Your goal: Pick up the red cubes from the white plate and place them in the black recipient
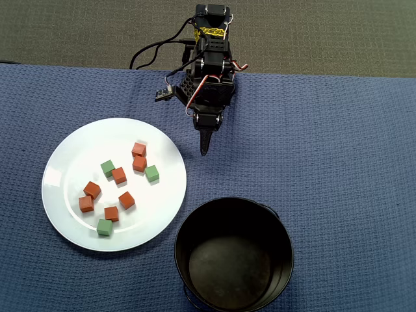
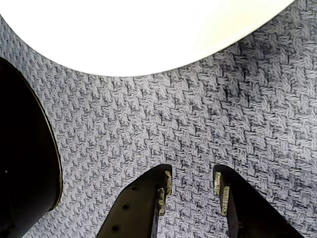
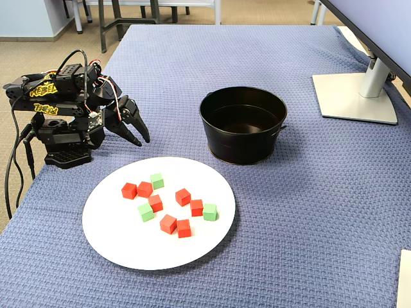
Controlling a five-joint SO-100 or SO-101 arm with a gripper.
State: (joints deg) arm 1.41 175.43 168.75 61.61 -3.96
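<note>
Several small red cubes [image 1: 119, 175] [image 3: 183, 196] lie scattered on the white plate [image 1: 78, 156] [image 3: 128, 250], mixed with three green cubes [image 1: 151, 173] [image 3: 146, 212]. The black recipient [image 1: 231, 266] [image 3: 244, 138] stands empty beside the plate. My gripper [image 1: 206, 146] [image 3: 138, 135] [image 2: 192, 181] hangs low over bare cloth between plate and pot, apart from both. It is open, with only cloth showing between its fingers. In the wrist view the plate's rim [image 2: 148, 34] fills the top and the pot's wall [image 2: 20, 163] the left edge; no cubes show there.
A blue woven cloth [image 1: 338, 149] covers the table. The arm's base [image 3: 61, 138] sits at the table's left edge in the fixed view, with cables [image 1: 153, 52] trailing off. A monitor stand [image 3: 356, 96] occupies the far right corner.
</note>
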